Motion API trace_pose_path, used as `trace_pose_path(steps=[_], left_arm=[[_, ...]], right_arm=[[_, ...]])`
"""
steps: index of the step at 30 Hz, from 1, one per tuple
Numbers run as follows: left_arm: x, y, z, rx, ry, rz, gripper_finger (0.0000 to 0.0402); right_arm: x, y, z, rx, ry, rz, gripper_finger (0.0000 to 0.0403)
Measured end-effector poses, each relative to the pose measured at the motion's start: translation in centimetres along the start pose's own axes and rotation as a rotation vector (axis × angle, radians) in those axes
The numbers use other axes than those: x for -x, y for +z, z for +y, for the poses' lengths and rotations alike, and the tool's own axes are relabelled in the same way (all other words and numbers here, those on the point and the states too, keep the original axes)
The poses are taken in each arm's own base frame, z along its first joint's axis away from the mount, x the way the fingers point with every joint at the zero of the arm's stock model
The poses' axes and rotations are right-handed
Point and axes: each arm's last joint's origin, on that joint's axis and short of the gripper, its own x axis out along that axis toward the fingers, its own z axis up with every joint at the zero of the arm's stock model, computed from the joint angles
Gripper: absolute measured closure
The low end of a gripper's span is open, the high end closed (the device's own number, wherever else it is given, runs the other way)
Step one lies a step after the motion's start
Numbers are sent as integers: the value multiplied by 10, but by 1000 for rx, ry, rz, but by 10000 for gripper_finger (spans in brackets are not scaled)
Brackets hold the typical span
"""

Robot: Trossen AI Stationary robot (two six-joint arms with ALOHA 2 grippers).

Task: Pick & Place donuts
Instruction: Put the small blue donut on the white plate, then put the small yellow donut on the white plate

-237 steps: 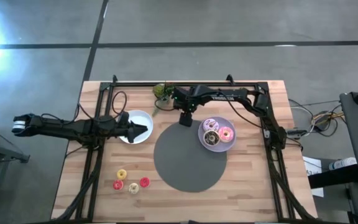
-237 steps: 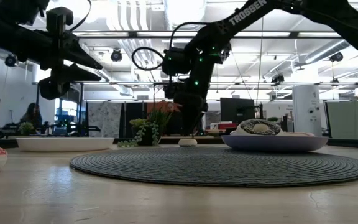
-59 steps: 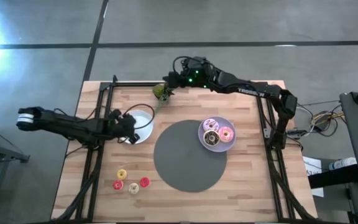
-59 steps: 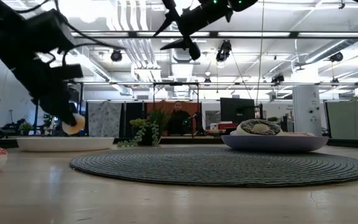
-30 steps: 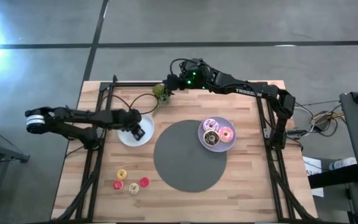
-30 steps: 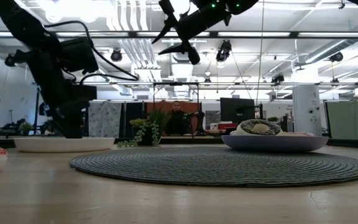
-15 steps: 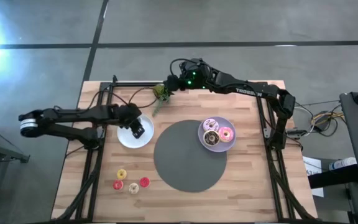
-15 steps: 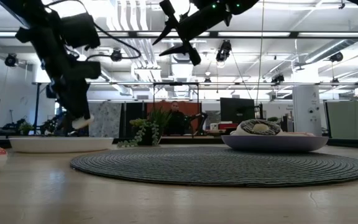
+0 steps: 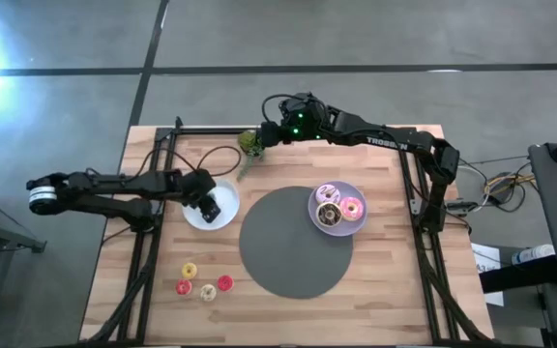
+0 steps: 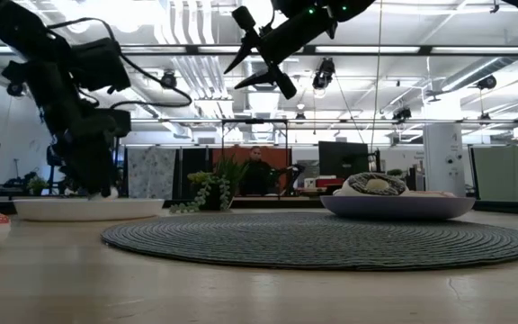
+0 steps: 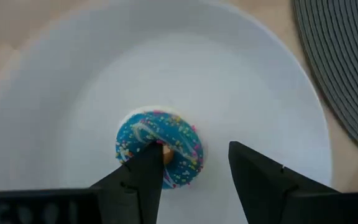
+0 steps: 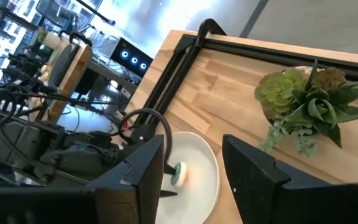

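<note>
A blue sprinkled donut [image 11: 159,147] is seen lying flat in the white plate [image 9: 222,218] at the table's left, directly under the left gripper [image 11: 191,171], whose fingers are spread with nothing gripped, one finger overlapping the donut's rim. The right gripper [image 12: 191,171], also parted and empty, is held well apart above the plant [image 9: 250,143].

A round dark woven mat [image 9: 295,243] is seen at the centre of the wooden table [image 9: 385,300]. A white plate [image 9: 197,215] lies just left of it, a lavender plate [image 9: 318,225] at its upper right edge. A small green plant [image 9: 250,143] stands near the table's top edge.
</note>
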Motion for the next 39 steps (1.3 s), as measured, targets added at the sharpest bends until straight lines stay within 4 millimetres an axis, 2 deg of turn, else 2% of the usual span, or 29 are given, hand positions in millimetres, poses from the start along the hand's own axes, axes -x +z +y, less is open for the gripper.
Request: trace_pose_path(steps=[8,16,22,25,28,30,34,39], left_arm=[[7,-2,-2,175,-98,17,245],[18,-3,1,206,-64,-28,245],[42,7,-3,204,-70,-65,245],[56,9,-10,180,-167,-41,245],[65,1,-21,117,-339,48,245],[69,-7,-29,99,-386,104,246],[72,-29,-43,66,-369,233,248],[75,-55,-65,48,-326,297,248]], right_arm=[[0,0,0,24,-1,1,248],[0,-1,0,60,0,11,248],[0,-5,0,145,67,121,248],[1,-9,-1,196,75,175,248],[1,-12,-3,204,59,200,248],[1,-13,-3,212,57,205,248],[1,-13,-3,218,58,204,248],[1,-13,-3,227,61,203,248]])
